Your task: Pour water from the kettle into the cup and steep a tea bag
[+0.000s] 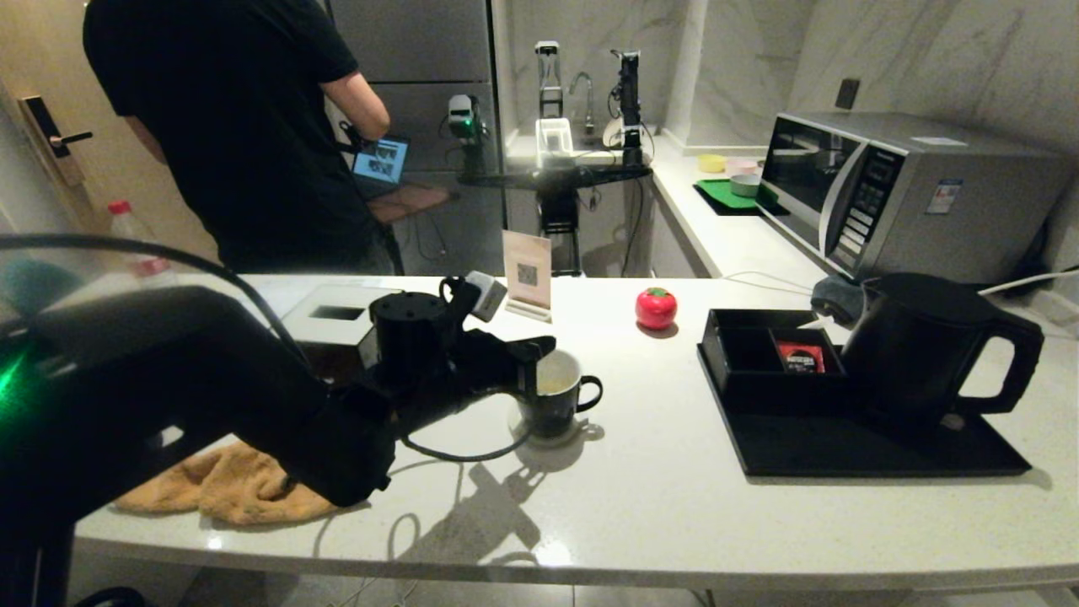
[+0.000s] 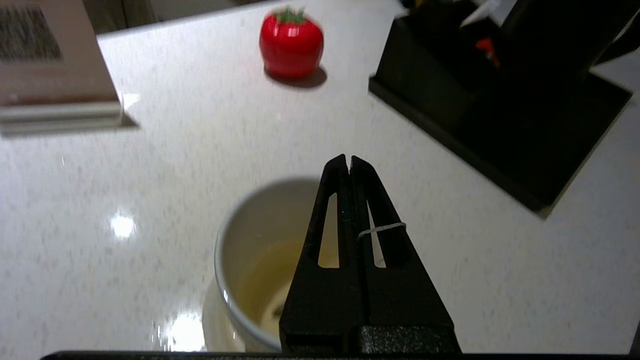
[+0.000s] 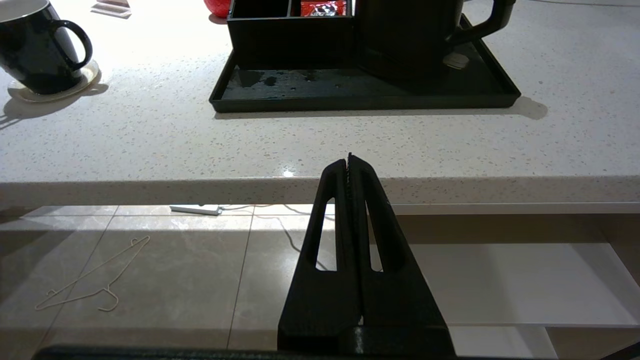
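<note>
The cup (image 1: 563,411), a black mug with a white inside, stands on a pale coaster mid-counter and holds pale yellowish water (image 2: 265,280). My left gripper (image 1: 533,371) (image 2: 348,159) hovers over the cup's rim, shut. A thin white string (image 2: 382,229) comes out of the seam between its jaws and lies over one finger. The tea bag itself is hidden. The black kettle (image 1: 919,354) stands on the tray at the right, also in the right wrist view (image 3: 405,35). My right gripper (image 3: 349,158) is in front of the counter's front edge, shut and empty.
A black tray (image 1: 843,451) carries a compartment box with a red sachet (image 1: 799,357). A red tomato-shaped object (image 1: 656,308) and a card stand (image 1: 527,274) sit behind the cup. An orange cloth (image 1: 236,489) lies front left. A microwave (image 1: 885,194) and a person (image 1: 236,126) are behind.
</note>
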